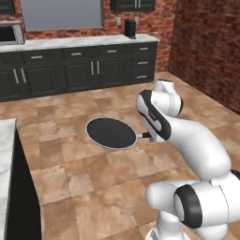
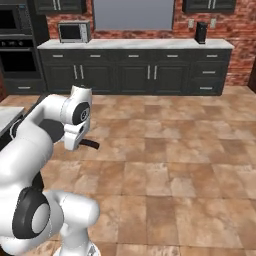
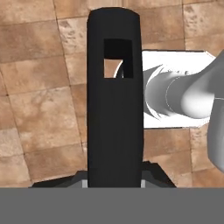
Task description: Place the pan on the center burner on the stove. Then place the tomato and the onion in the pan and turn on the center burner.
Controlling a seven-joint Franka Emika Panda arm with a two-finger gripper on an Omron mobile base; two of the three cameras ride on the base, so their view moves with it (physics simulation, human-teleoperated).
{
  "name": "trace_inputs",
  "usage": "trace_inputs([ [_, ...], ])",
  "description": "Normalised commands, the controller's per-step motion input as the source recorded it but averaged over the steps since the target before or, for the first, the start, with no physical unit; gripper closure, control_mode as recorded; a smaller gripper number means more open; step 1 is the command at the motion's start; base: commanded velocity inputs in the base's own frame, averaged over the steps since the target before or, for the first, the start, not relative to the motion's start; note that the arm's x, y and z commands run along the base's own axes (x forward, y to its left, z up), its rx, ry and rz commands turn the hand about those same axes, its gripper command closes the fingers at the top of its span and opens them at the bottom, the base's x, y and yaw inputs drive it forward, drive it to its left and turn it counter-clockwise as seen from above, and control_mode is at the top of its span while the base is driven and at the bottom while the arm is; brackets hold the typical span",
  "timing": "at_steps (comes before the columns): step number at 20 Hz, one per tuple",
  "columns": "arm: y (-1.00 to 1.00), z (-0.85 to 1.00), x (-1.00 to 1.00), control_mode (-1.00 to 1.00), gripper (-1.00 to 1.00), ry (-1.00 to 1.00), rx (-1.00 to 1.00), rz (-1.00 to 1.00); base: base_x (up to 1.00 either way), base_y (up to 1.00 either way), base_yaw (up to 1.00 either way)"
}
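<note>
The arm (image 1: 187,154) bends low nearest the cameras. In the hand view the gripper (image 3: 114,177) is clamped on the pan's black handle (image 3: 114,100). The pan (image 1: 111,133) hangs level over the tiled floor (image 1: 84,173), cabinets (image 1: 79,68) beyond.

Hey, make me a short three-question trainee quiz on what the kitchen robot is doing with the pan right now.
1. True or false: the pan rests on a cooktop.
2. Which part of the pan does the gripper grasp? A) rim B) handle C) base
3. Fill in: behind the pan, under the far counter, stand dark ____.

Key: 1 false, it is held above the tiled floor. 2 B, fingers shut on the black handle. 3 cabinets.
</note>
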Motion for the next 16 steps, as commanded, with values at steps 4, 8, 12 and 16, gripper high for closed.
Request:
trace_inputs([
  [4, 0.0, 0.0, 0.0, 1.0, 1.0, 0.0, 0.0, 0.0, 0.96, -0.09, 0.05],
  [8, 0.0, 0.0, 0.0, 1.0, 1.0, 0.0, 0.0, 0.0, 1.0, -0.02, 0.17],
  [12, 0.0, 0.0, 0.0, 1.0, 1.0, 0.0, 0.0, 0.0, 0.96, -0.02, 0.25],
  [16, 0.0, 0.0, 0.0, 1.0, 1.0, 0.0, 0.0, 0.0, 0.83, -0.13, 0.3],
])
